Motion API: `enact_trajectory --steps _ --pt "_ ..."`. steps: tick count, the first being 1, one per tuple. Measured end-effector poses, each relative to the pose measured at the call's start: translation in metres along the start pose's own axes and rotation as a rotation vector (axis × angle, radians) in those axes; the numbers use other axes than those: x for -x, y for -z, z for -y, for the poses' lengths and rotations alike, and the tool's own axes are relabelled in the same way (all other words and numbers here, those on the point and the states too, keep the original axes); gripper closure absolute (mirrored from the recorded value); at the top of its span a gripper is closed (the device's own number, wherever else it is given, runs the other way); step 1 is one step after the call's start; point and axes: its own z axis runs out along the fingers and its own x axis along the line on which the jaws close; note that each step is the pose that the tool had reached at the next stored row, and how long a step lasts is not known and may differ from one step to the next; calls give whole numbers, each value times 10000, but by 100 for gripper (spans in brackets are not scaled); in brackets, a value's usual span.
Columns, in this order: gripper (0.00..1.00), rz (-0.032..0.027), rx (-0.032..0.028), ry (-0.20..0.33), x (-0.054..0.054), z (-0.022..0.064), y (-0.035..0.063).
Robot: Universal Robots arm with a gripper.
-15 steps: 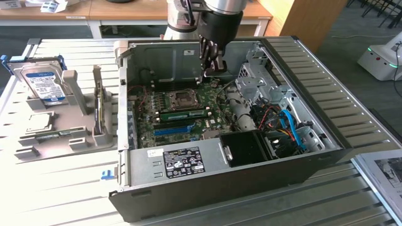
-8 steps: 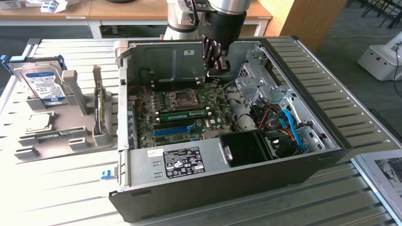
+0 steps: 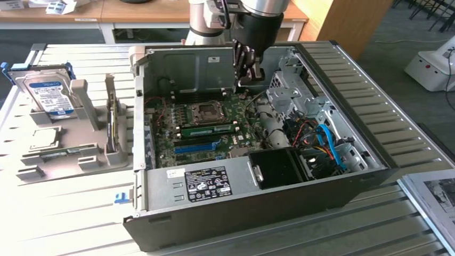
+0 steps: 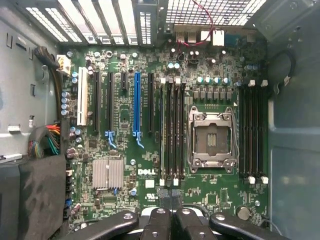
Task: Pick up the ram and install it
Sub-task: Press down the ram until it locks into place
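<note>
Claw (image 4: 170,210) fingers (image 4: 157,222) sit closest to the lens in the wrist view. They are pressed together, with nothing between them that we can make out, so we mark the claw fully closed and empty. In the exterior view it hangs tips down inside the open PC case (image 3: 235,213), near the rear wall. It is above the motherboard (image 4: 125,120) and not touching it.

We find the ram (image 3: 208,128) as a green stick with dark chips. It stands on edge in a slot on the motherboard, just beside the CPU socket (image 3: 208,111). It is below the claw and toward the exterior view's left of it, apart from the tips. We can't tell whether it is clicked fully home.

Beneath the claw in the wrist view we see black memory slots (image 4: 172,130). The CPU socket lies on one side of them, and a long blue slot (image 4: 136,102) and a silver heatsink (image 4: 107,174) on the other.

Well away from the claw, outside the case on the exterior view's left, a grey fixture (image 3: 92,154) on the table (image 3: 71,213) holds a hard drive (image 3: 46,93) upright.
</note>
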Motion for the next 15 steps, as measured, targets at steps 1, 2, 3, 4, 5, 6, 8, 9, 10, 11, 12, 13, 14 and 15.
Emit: enact_trajectory --steps 1,2,3,4,5,6,8,9,10,11,12,13,14,15 --pt "90 0 0 0 0 10 0" --pt "90 0 -1 0 0 20 1" --pt "90 0 0 0 0 29 1" --pt "90 -1 1 0 0 38 2" --pt "90 -1 0 1 1 47 3" --pt "90 -1 0 1 1 54 3" --pt "90 -1 1 0 1 62 3" --pt "90 -1 0 -1 1 61 3" --pt "90 -1 0 -1 1 62 4" --pt "90 -1 0 -1 1 62 3" --pt "90 -1 0 0 1 62 3" --pt "90 -1 0 0 1 62 3" --pt "90 -1 0 0 1 62 3" --pt "90 -1 0 0 0 62 2"
